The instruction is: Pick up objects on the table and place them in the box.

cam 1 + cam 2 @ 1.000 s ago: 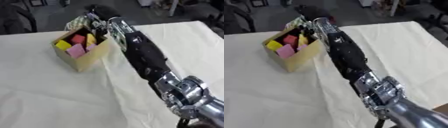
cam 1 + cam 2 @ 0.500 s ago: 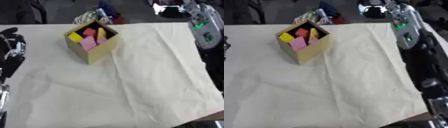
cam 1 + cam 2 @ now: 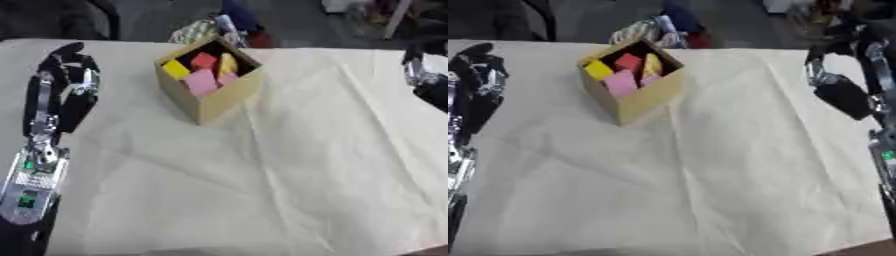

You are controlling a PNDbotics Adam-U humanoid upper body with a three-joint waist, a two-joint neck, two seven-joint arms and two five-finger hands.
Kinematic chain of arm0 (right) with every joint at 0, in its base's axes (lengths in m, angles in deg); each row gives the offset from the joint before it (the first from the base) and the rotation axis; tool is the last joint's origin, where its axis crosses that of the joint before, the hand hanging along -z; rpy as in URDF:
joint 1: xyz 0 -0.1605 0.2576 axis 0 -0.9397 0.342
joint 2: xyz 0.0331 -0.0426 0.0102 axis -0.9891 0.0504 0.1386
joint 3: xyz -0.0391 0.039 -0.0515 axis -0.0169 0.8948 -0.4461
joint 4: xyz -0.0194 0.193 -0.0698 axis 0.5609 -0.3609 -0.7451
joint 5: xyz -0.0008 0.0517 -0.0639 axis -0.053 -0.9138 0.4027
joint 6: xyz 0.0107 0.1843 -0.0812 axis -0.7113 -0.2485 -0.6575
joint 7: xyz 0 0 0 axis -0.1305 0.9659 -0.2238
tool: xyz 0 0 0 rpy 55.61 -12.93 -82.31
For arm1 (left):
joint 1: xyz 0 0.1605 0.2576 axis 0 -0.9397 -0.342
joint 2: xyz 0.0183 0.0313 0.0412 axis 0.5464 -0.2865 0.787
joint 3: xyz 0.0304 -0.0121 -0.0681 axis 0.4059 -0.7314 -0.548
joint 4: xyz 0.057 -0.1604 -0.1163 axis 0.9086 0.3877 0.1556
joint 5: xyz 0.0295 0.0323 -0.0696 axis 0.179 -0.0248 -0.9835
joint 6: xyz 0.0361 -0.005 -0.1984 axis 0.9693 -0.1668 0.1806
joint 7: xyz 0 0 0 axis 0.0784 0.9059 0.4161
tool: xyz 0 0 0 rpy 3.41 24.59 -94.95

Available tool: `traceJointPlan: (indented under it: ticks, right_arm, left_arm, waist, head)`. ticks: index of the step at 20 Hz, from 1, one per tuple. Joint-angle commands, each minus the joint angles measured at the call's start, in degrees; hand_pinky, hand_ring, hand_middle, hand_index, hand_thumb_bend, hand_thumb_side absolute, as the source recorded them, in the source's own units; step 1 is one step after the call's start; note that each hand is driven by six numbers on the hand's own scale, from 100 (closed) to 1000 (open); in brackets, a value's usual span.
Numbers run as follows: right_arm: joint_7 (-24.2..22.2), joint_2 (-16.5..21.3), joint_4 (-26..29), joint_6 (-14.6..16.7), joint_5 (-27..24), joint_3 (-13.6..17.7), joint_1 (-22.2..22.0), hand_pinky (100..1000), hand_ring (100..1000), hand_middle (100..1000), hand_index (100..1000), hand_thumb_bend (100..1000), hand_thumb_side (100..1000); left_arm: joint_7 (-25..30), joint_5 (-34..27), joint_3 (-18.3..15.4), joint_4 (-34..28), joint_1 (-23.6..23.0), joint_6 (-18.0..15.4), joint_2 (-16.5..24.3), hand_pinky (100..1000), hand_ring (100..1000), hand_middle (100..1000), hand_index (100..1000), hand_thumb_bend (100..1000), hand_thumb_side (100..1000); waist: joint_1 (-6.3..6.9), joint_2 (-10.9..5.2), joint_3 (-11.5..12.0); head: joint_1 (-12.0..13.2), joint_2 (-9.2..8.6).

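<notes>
Left eye view, box (image 3: 211, 92) between left hand (image 3: 63, 85), right hand (image 3: 843, 90)

Looking steeply down from head height, facing forward across the cream cloth-covered worktop (image 3: 289, 165), both eye views near-identical, sharing the open tan cardboard box of coloured blocks (image 3: 210, 82) toward the far edge, the right view shifted slightly rightward.

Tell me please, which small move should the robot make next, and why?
Probably none beyond resting: the box already holds yellow, red and pink pieces, no loose object shows on the cloth, and the left hand and right hand hold nothing.
</notes>
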Motion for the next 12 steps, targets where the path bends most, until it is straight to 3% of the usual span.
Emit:
traceJointPlan:
  ticks: [1,5,12]
  right_arm:
    - [0.7,-1.6,3.7,1.2,-2.0,1.0,-2.3,808,683,755,937,100,470]
    - [1.2,-3.9,4.2,2.2,-1.4,1.6,-5.8,807,674,745,931,100,470]
    - [2.1,-4.6,3.6,2.1,-2.1,2.3,-7.9,805,665,730,921,100,470]
  left_arm:
    - [-1.3,0.0,-0.4,-0.3,0.1,-0.3,0.2,650,610,647,831,108,549]
    - [-1.9,-0.3,-0.2,0.1,-0.3,-0.6,-0.5,646,606,637,824,100,555]
    - [-2.2,-1.2,0.2,0.5,-0.7,-1.0,-1.2,643,598,622,810,100,568]
  waist:
    - [0.09,-0.04,0.2]
    - [0.54,0.13,0.4]
    - [1.13,0.31,0.4]
  head:
    - [1.1,0.29]
    - [0.8,0.29]
    - [0.7,0.29]
